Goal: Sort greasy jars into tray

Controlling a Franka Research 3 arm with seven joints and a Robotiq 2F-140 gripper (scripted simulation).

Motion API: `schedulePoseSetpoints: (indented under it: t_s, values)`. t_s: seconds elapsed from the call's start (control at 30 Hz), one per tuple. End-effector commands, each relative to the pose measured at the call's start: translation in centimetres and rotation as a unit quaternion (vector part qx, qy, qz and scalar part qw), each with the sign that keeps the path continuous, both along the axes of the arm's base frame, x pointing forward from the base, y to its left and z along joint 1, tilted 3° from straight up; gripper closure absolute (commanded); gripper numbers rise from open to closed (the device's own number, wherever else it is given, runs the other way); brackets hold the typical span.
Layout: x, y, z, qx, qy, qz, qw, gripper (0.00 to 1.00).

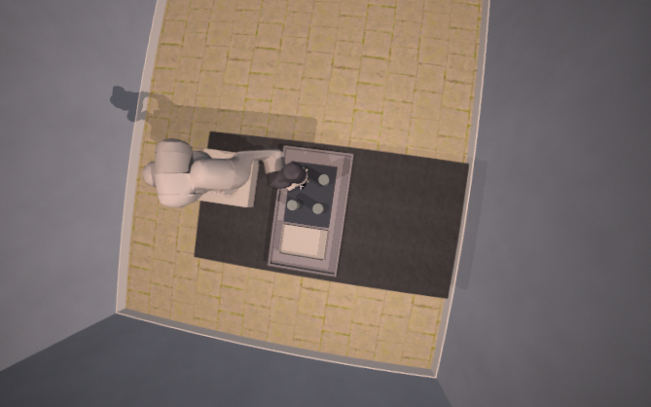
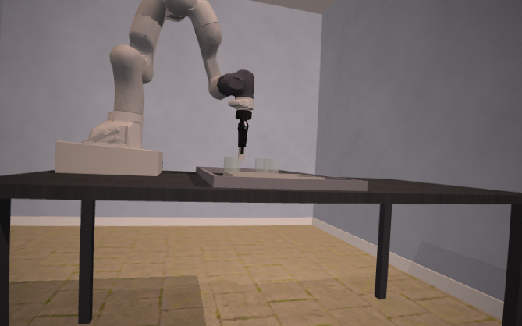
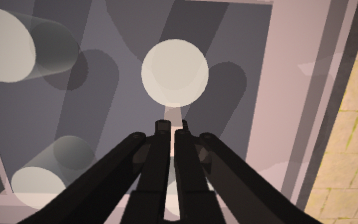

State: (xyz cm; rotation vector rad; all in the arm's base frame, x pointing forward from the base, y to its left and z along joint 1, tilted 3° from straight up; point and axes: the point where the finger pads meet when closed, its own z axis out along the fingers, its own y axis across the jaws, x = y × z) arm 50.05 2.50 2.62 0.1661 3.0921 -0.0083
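Three glass jars stand mouth down on the dark drying mat: one at the far side and two nearer the tray. The fourth jar is hidden by my arm. My gripper is shut and empty, pointing straight down over the mat. In the wrist view its fingertips stand just short of the far jar, with the other two jars to the left. In the side view the gripper's tips hang at about the height of the jar tops.
The pale tray lies beside the mat, empty, inside the grey rimmed steel top on the dark table. The robot base stands at the table's left. The table edge and floor show at the right of the wrist view.
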Motion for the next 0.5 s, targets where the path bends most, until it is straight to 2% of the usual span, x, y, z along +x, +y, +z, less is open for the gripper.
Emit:
schedulePoseSetpoints:
  t_s: [0.0,0.47]
  values:
    - [0.02,0.16,0.14,0.001,-0.002,0.0,1.0,1.0]
    - [-0.14,0.17,0.26,0.001,-0.002,0.0,1.0,1.0]
